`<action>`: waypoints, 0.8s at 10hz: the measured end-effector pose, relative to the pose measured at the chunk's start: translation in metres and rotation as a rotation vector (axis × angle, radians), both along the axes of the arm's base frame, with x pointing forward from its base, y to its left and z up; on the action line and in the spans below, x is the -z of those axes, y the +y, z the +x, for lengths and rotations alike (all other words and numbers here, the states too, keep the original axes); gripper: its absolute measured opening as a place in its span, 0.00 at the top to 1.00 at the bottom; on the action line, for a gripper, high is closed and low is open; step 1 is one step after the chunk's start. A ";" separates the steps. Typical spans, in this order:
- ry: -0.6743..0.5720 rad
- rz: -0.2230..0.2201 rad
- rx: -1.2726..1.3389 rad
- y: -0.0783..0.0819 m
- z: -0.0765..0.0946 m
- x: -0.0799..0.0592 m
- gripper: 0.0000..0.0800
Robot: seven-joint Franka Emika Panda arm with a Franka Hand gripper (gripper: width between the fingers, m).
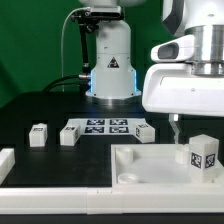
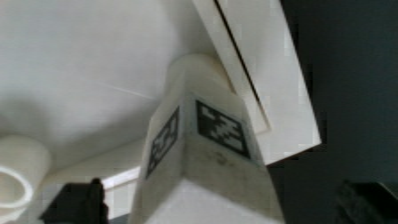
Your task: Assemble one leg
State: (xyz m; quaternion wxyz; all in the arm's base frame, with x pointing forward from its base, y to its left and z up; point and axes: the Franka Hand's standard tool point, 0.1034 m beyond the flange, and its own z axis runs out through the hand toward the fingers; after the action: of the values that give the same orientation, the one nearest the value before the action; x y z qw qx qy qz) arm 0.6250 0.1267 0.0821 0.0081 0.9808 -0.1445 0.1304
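Note:
One leg (image 1: 203, 156), a small white block with black-and-white tags, stands upright on the large white square part (image 1: 150, 168) at the exterior view's right. My gripper (image 1: 198, 130) hangs right above it. In the wrist view the leg (image 2: 205, 140) fills the middle and lies between my two dark fingertips (image 2: 80, 203). A gap shows on each side, so the gripper (image 2: 222, 205) is open around the leg. One thin finger (image 1: 175, 127) shows beside the leg. Three more legs (image 1: 38, 135) (image 1: 68, 134) (image 1: 145, 131) lie on the black table.
The marker board (image 1: 105, 127) lies between the loose legs. The robot's base (image 1: 110, 70) stands behind it. A white part (image 1: 6, 162) sits at the exterior view's left edge. A round socket (image 2: 11, 172) of the square part shows in the wrist view.

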 end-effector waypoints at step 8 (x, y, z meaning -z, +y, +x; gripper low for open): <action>0.043 -0.213 -0.668 -0.014 0.004 0.000 0.32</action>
State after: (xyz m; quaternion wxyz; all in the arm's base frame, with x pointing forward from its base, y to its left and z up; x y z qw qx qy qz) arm 0.6289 0.1128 0.0819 0.0704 0.9701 0.1991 0.1197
